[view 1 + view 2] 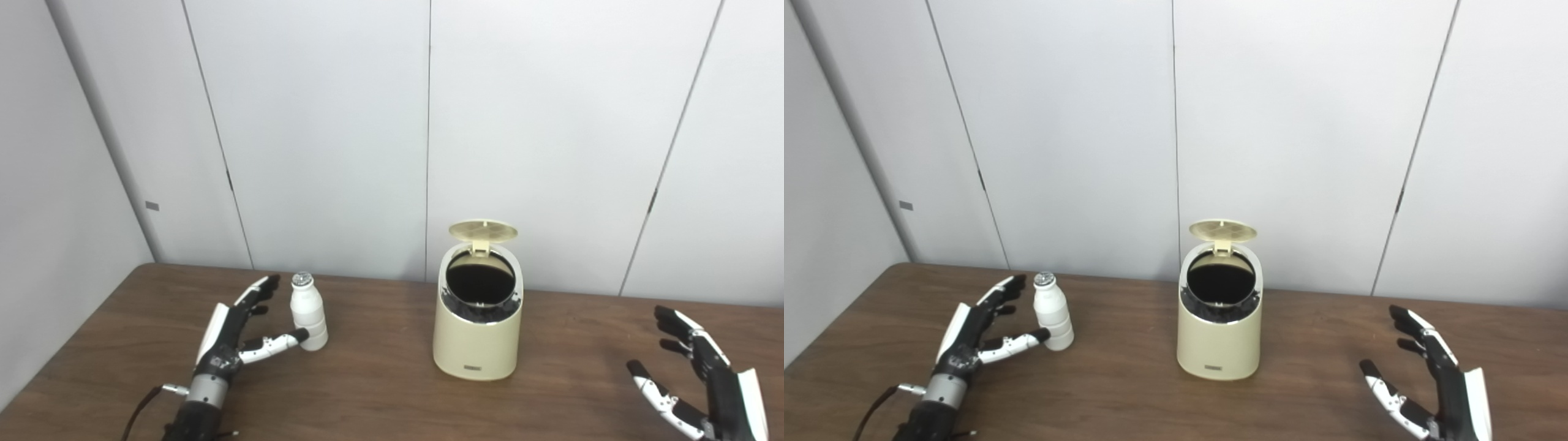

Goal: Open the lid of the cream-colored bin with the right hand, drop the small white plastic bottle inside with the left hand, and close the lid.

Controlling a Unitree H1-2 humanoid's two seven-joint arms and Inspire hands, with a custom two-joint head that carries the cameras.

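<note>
The cream-colored bin (478, 331) stands mid-table with its round lid (483, 231) flipped up at the back, showing a dark inside. A small white plastic bottle (308, 313) with a silver cap stands upright to the bin's left. My left hand (236, 334) is open just left of the bottle, fingers spread around it; the thumb tip touches or nearly touches the bottle's base. My right hand (698, 373) hovers open at the table's right, well away from the bin, holding nothing.
The brown wooden table (380, 392) runs back to a white panelled wall (392, 122). A cable (144, 404) trails from my left wrist near the front edge.
</note>
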